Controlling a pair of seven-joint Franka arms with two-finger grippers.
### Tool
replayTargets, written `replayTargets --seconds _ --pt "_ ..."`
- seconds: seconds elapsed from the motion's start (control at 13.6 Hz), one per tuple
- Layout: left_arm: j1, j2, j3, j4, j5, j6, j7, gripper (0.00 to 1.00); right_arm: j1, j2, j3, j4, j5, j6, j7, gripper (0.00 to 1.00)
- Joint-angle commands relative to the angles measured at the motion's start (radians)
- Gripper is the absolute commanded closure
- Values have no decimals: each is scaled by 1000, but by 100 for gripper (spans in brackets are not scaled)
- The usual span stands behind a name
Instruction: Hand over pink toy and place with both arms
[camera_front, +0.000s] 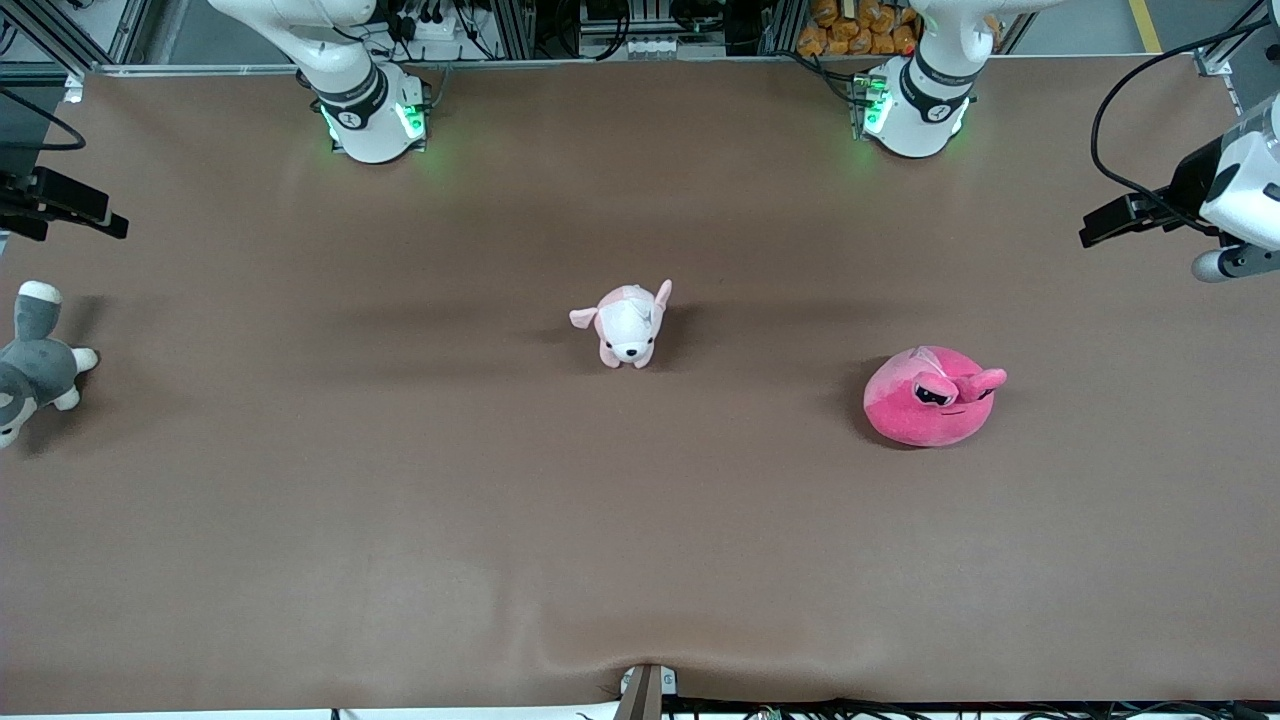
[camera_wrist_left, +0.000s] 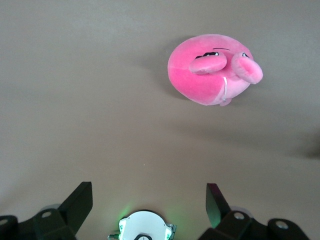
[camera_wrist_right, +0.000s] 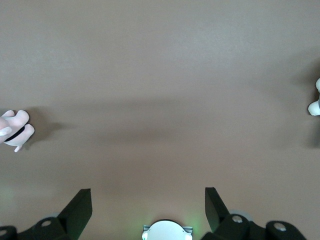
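Nothing done yet: the pink toy (camera_front: 932, 397) lies ungrasped on the table (camera_front: 400, 520), at four o'clock from the puppy (camera_front: 627, 323), while left gripper (camera_wrist_left: 149, 202) and right gripper (camera_wrist_right: 148, 202) hover high, fingers spread, empty.

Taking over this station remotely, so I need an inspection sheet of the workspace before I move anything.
Surface: brown table cover, wrinkle at the edge nearest the front camera.
Job's things: pink toy lies on the table toward the left arm's end, untouched.
Clutter: puppy plush mid-table; grey-and-white plush at the right arm's end.
Grippers: left gripper open, empty, above the table near the pink toy; right gripper open, empty, over bare table.
Cables: black cable at the left arm's end.
Surroundings: metal framing past the arm bases.
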Motion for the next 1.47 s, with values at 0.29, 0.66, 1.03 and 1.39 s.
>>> replayTargets --seconds 0.29,0.66,1.03,1.39 --pt "15 -16 -4 -75 -12 100 -101 0 -36 -10 4 -2 12 -74 -54 0" --pt "26 -4 -4 -100 -15 140 -178 0 27 -4 12 12 -52 -52 -19 0" --pt "35 -3 -4 -100 -15 140 -273 0 31 33 14 30 -35 -54 9 0" --pt "34 13 -4 -100 -15 140 -405 0 87 56 11 21 -51 -46 59 0"
